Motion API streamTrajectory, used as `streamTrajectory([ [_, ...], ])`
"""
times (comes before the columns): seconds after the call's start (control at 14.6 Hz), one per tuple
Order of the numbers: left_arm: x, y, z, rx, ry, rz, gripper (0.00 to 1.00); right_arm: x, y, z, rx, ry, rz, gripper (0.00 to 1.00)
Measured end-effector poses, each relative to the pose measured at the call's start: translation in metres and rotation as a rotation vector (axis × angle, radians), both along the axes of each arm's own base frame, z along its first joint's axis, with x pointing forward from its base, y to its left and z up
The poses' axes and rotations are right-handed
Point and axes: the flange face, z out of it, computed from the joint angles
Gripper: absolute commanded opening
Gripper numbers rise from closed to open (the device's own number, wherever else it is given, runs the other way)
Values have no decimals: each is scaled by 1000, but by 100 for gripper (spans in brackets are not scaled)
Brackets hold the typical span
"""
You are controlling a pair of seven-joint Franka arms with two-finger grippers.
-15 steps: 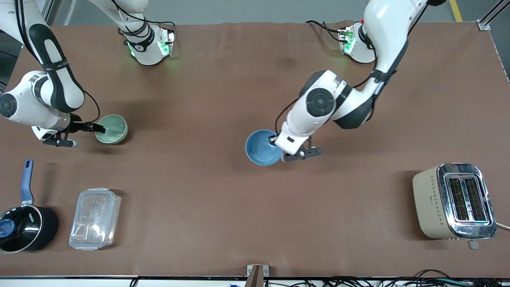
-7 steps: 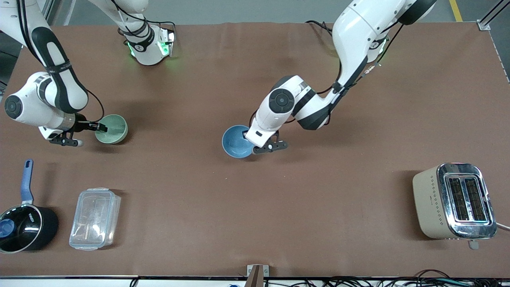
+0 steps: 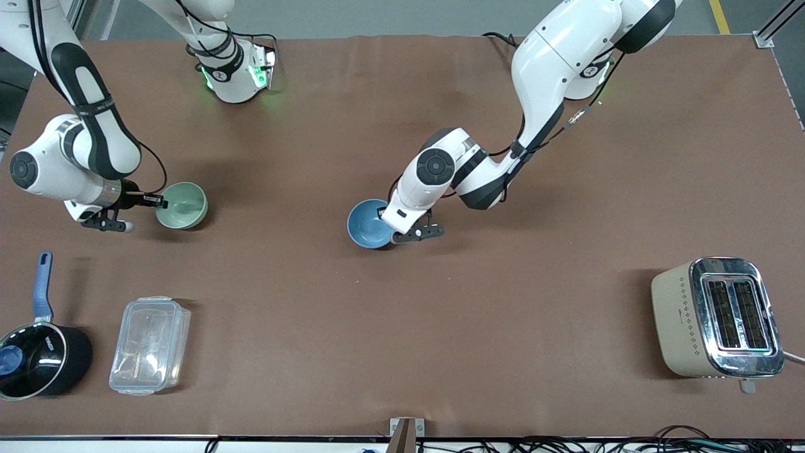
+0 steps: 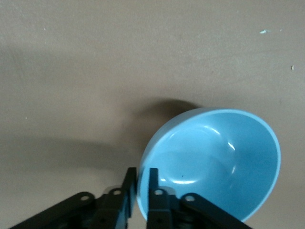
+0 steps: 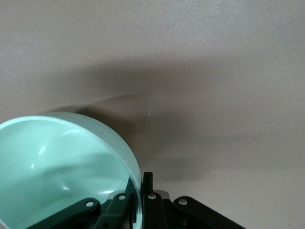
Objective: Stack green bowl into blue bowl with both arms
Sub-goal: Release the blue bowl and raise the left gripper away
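The blue bowl [image 3: 367, 224] is in the middle of the table, being let go by my left gripper [image 3: 383, 218], which is opening around its rim. The left wrist view shows the rim of the blue bowl [image 4: 214, 157] between the two fingers of my left gripper [image 4: 141, 176]. The green bowl [image 3: 183, 205] is toward the right arm's end of the table, held by its rim in my right gripper [image 3: 158, 201], which is shut on it. The right wrist view shows the rim of the green bowl [image 5: 62, 162] between the fingers of my right gripper [image 5: 140, 183].
A black saucepan with a blue handle [image 3: 34, 352] and a clear plastic box [image 3: 149, 345] stand near the front edge at the right arm's end. A beige toaster [image 3: 717, 318] stands near the front edge at the left arm's end.
My left gripper has carried the blue bowl toward the right arm's end of the table. My right gripper has shifted the green bowl a little toward the middle.
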Motion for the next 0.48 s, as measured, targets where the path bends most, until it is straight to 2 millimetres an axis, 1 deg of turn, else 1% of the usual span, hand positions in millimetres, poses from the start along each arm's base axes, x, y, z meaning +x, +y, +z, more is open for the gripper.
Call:
streamTrajectory([
  [0.14,11,4,7,2,-33,1,100,2,4,2,4,3,5,6],
  [0.21,20,6,16,6,-67,-4,100,5,8,4,8,8,9,6],
  [0.27,32,13,31,12,-108,-5,100,9,13,8,11,15,9,5],
  [0.34,47,24,49,28,-148,-10,100,14,19,15,14,26,8,5],
  [0.41,64,42,73,58,-185,-28,100,20,25,24,16,39,2,5],
  [0.48,81,65,102,96,-211,-49,100,27,33,36,17,56,-8,5],
])
